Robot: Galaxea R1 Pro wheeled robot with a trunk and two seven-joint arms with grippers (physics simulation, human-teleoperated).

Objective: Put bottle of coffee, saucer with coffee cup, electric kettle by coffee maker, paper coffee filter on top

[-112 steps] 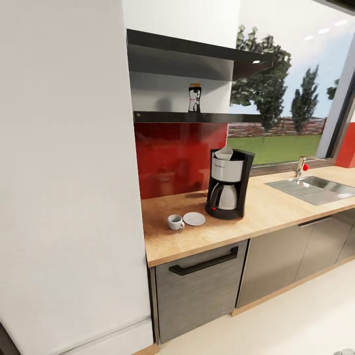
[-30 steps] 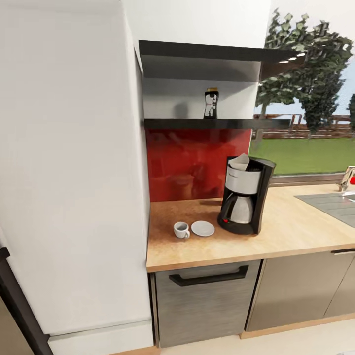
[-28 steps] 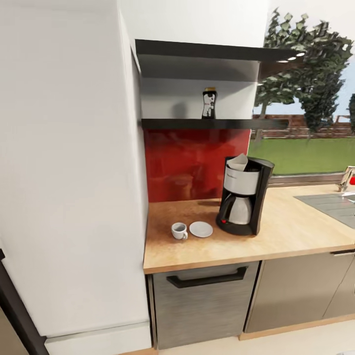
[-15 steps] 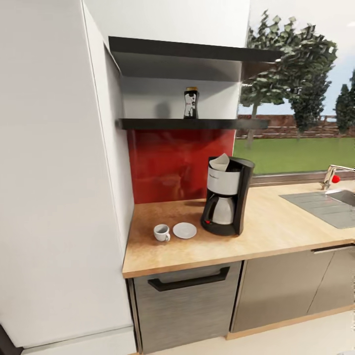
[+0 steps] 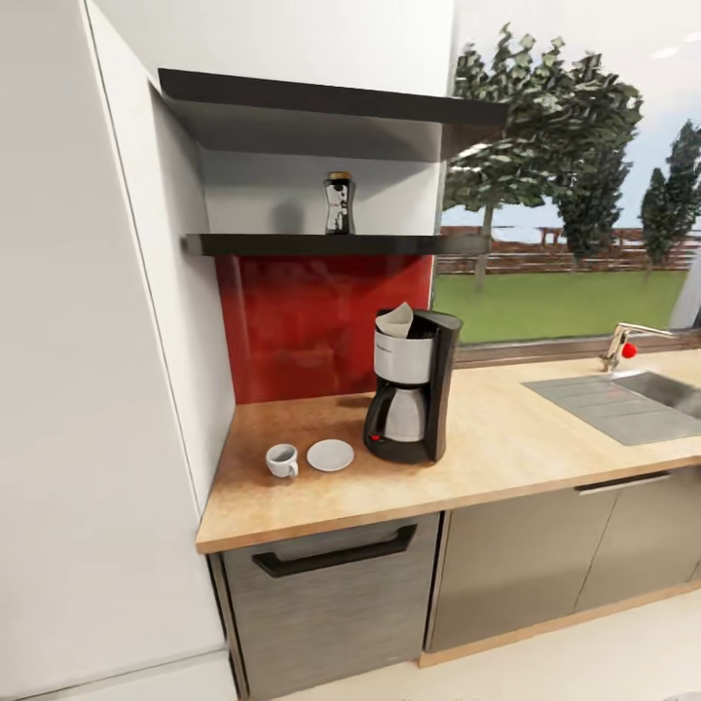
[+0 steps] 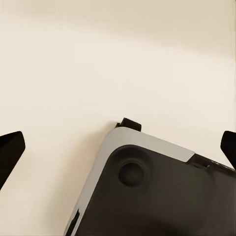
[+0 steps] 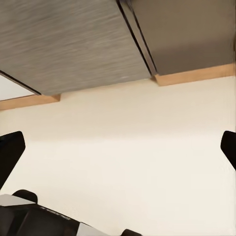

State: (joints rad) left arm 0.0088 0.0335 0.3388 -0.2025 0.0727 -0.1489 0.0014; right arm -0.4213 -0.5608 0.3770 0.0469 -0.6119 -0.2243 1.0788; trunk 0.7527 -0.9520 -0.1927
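Both claws, left (image 6: 118,147) and right (image 7: 118,147), hang released over the floor, since the bottle (image 5: 338,203) on the shelf (image 5: 321,243) seems beyond reach.

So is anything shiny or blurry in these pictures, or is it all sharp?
Head view: the red wall panel carries soft smeared reflections, and the trees outside look jagged. Wrist views: the dark fingers at the edges are softly blurred.

The countertop (image 5: 506,458) looks like light wood. The wall panel (image 5: 312,326) behind it is shiny red. The coffee maker (image 5: 411,387) is black plastic with shiny metal — the saucer (image 5: 330,455) looks smooth and white.
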